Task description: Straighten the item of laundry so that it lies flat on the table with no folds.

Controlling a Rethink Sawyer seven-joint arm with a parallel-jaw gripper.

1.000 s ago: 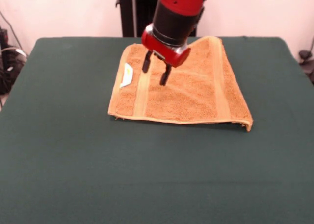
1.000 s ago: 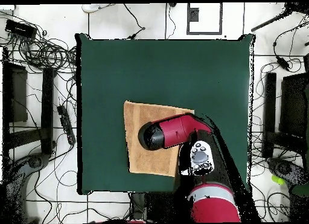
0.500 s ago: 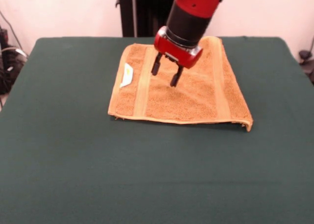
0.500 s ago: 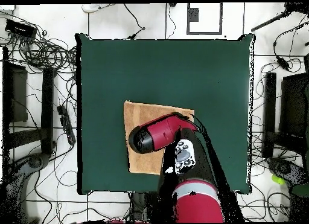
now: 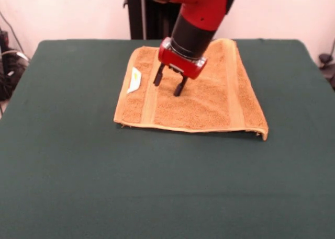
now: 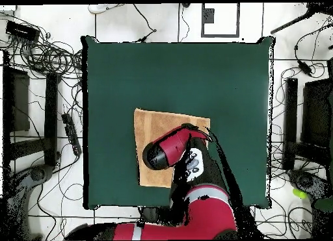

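Observation:
The orange-tan towel (image 5: 201, 100) lies on the dark green table (image 5: 157, 186), toward the far side near the robot. It has two paler bands and a small white label (image 5: 135, 80) near its left edge. Its near right corner (image 5: 263, 132) is lifted or doubled over. My gripper (image 5: 169, 85) is open and empty, fingers pointing down, just above the towel's middle-left part beside the left band. In the overhead view the towel (image 6: 146, 131) shows partly under the arm, and the gripper itself is hidden beneath the red wrist (image 6: 161, 154).
The arm's red and black links (image 6: 201, 206) cover the table's edge nearest the robot. Cables and equipment (image 6: 39, 56) lie on the floor around the table. The pedestal (image 5: 152, 11) stands behind the table's far edge.
The gripper swung right, then back left and a little lower over the towel. It stayed open. The towel has not visibly changed shape.

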